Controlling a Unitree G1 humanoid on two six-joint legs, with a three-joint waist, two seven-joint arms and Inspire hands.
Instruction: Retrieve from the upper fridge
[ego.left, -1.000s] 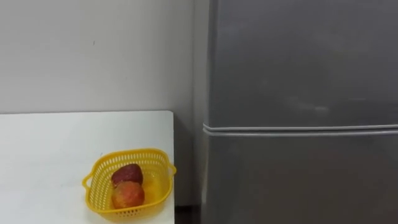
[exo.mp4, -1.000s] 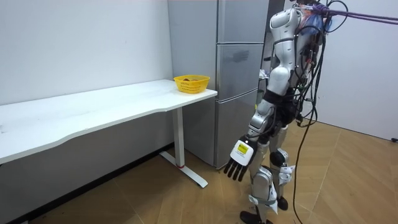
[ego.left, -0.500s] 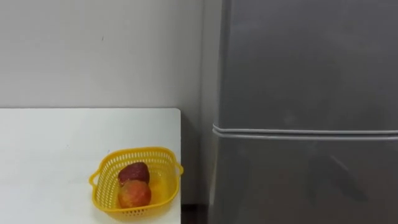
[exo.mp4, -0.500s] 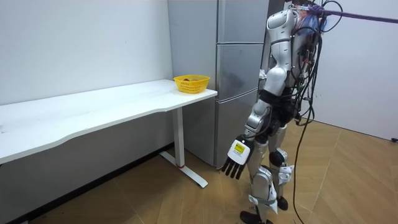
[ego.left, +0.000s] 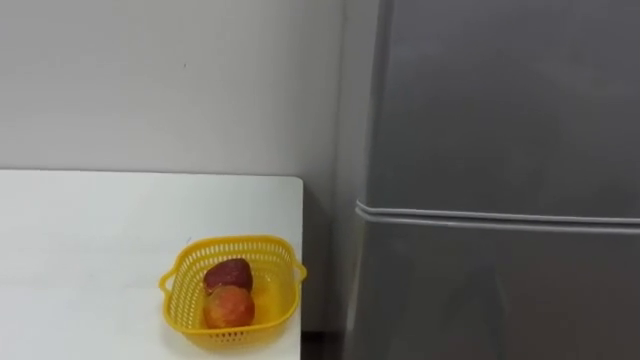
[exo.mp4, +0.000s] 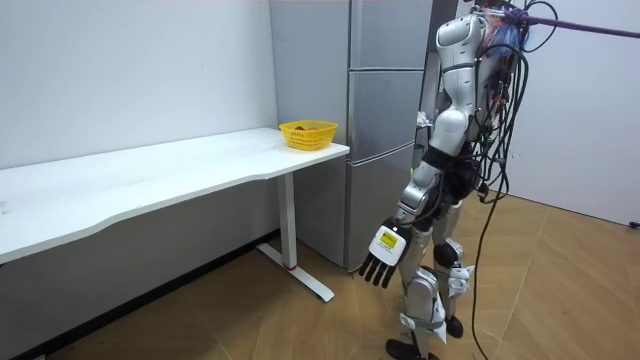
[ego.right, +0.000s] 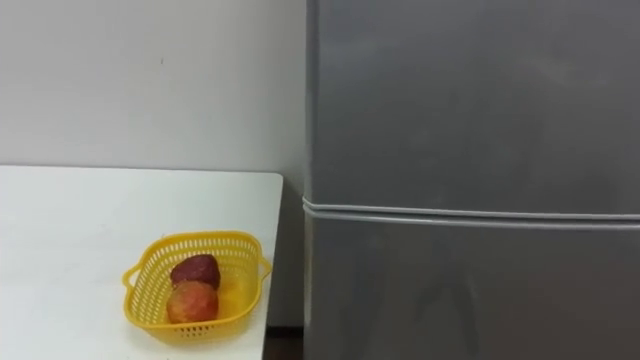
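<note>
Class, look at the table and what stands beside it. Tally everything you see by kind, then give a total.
fridge: 1
table: 1
yellow basket: 1
fruits in the basket: 2, a dark red one and an orange-red one
Total: 5

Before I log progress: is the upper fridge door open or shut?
Shut: the upper fridge door lies flush with the lower door, no interior showing.

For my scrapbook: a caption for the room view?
Robot stands before the closed fridge, left hand hanging open, yellow basket on the white table nearby.
</note>
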